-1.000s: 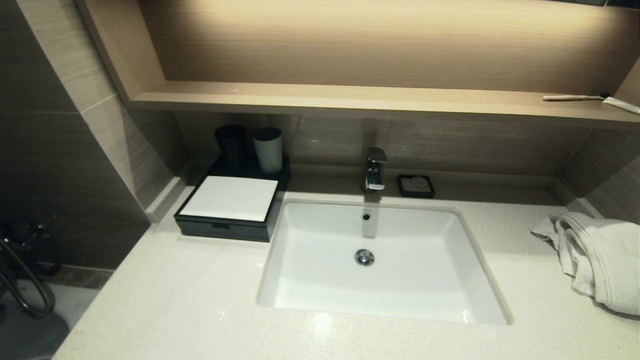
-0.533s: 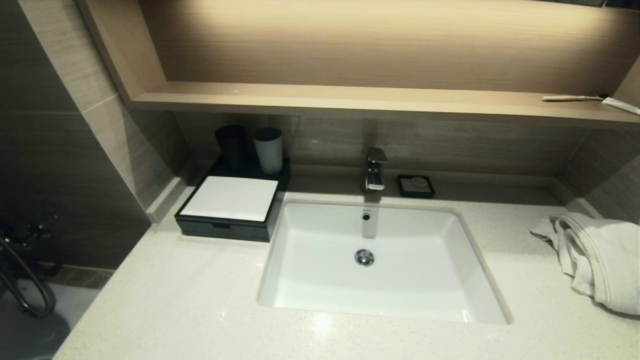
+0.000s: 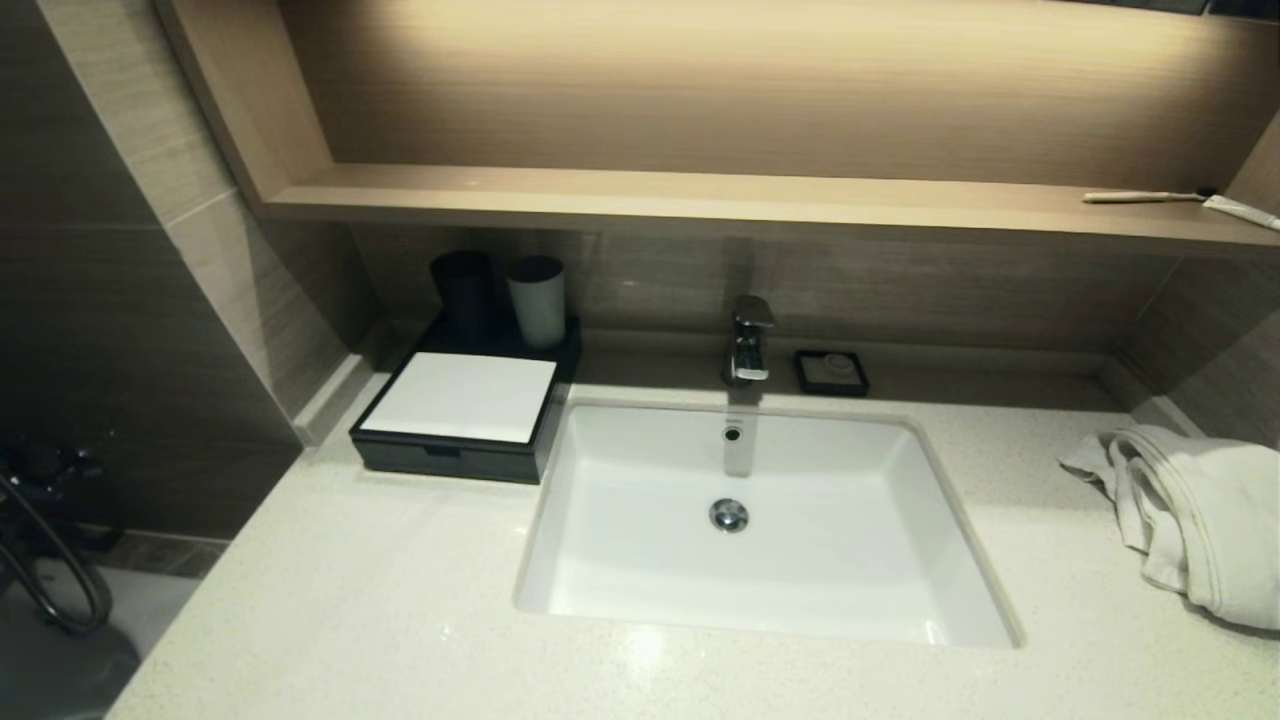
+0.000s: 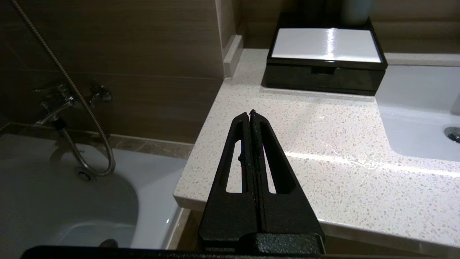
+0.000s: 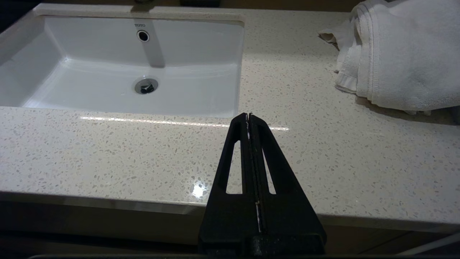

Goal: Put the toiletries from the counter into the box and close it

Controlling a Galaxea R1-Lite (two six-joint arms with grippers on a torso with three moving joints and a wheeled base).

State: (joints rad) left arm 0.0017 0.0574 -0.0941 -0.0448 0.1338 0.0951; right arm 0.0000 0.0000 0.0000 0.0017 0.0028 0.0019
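Black box (image 3: 455, 415) sits left of the sink (image 3: 960, 520), lid down (done, I think), so my left gripper (image 4: 250, 112) and right gripper (image 5: 248, 115) wait pinched, holding nothing.

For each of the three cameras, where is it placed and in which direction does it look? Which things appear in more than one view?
Head view: high, looking forward and down at the sink, box, shelf and towel; no gripper shows.
Left wrist view: behind the shut left gripper, at the counter's front edge, facing the box, with the bathtub beside.
Right wrist view: behind the shut right gripper, facing the sink and towel.
Shared: the sink appears in all three; the box in the head and left wrist views; the towel in the head and right wrist views.
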